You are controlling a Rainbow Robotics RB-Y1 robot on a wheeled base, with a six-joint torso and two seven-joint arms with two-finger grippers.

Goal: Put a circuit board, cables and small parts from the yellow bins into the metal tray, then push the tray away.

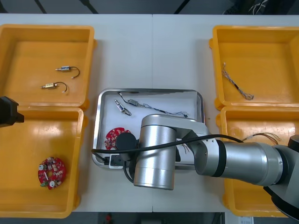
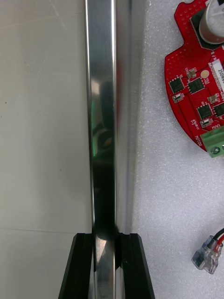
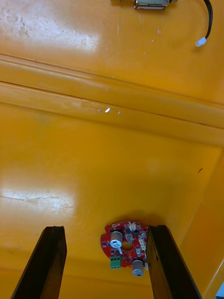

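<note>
The metal tray [image 1: 149, 91] lies between the bins, white inside, holding a round red circuit board [image 1: 114, 137], small metal parts [image 1: 124, 106] and a thin cable [image 1: 163, 111]. My right gripper [image 1: 115, 161] is at the tray's near left corner. In the right wrist view, my right gripper [image 2: 106, 261] is shut on the shiny tray rim [image 2: 103, 140], with the circuit board [image 2: 198, 93] just inside. My left gripper [image 3: 105, 266] hangs open above the near left yellow bin [image 3: 93, 177], a second circuit board [image 3: 125, 243] below its fingers.
The far left bin [image 1: 14, 37] holds two small metal parts [image 1: 67, 70]. A second circuit board [image 1: 51, 171] lies in the near left bin. Cables lie in the far right bin [image 1: 237, 83] and the near right bin [image 1: 261, 136]. A connector on a red wire [image 2: 209, 254] lies in the tray.
</note>
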